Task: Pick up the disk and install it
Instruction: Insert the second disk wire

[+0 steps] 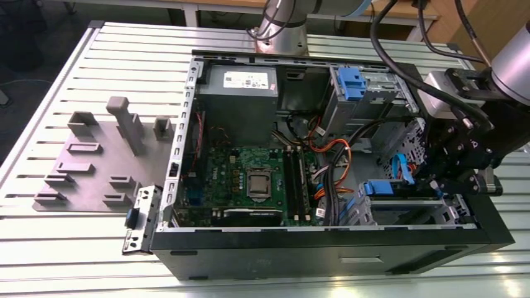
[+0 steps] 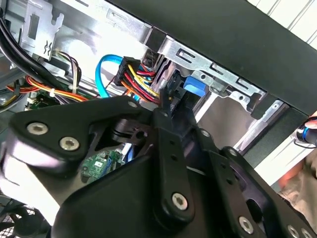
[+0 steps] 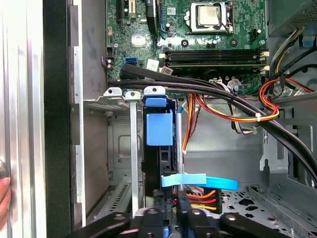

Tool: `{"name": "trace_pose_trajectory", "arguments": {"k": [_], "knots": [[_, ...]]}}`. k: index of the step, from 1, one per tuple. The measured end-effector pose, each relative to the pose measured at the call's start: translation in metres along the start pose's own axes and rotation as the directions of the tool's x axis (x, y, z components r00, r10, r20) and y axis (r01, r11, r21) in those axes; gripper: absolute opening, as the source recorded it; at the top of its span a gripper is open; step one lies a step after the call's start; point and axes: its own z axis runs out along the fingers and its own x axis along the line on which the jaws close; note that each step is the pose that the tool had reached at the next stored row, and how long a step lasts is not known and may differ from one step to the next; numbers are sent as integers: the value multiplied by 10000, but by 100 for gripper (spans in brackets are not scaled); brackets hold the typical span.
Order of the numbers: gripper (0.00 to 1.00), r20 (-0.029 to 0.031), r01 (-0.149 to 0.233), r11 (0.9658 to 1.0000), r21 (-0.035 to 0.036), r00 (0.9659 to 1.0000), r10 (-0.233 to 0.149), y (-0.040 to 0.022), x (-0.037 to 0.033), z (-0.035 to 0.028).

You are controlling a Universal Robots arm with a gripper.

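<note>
Likely a robotics lab — slotted aluminium table, opened computer case, grey fixture plate, wooden benches behind.

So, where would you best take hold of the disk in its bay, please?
The disk stands on edge between the bay's metal rails, which cover its flat faces; only its narrow blue end is free. I'd pinch that end across its thickness, coming from the case's open side.

Bright even overhead light, soft shadows, blurred near linkage, mild glare
</note>
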Motion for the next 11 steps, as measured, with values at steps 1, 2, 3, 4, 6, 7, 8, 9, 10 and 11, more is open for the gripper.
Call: {"name": "trace_pose_trajectory", "arguments": {"k": [1, 2, 3, 4, 6, 7, 8, 9, 10, 11], "knots": [[23, -4, 0, 10000, 0, 10000, 0, 0, 0, -2], [30, -6, 0, 10000, 1, 10000, 0, 0, 0, -3], [30, -6, 0, 10000, 1, 10000, 0, 0, 0, -4], [30, -10, 0, 10000, 1, 10000, 0, 0, 0, -14], [30, -5, 0, 10000, 1, 10000, 0, 1, 1, -60], [30, -5, 0, 10000, 1, 10000, 0, 1, 2, -92], [30, -6, 0, 10000, 1, 10000, 0, 2, 2, -128], [30, -5, 0, 10000, 1, 10000, 0, 3, 3, -167], [30, -5, 0, 10000, 1, 10000, 0, 3, 3, -206], [30, -5, 0, 10000, 1, 10000, 0, 4, 4, -243]]}}
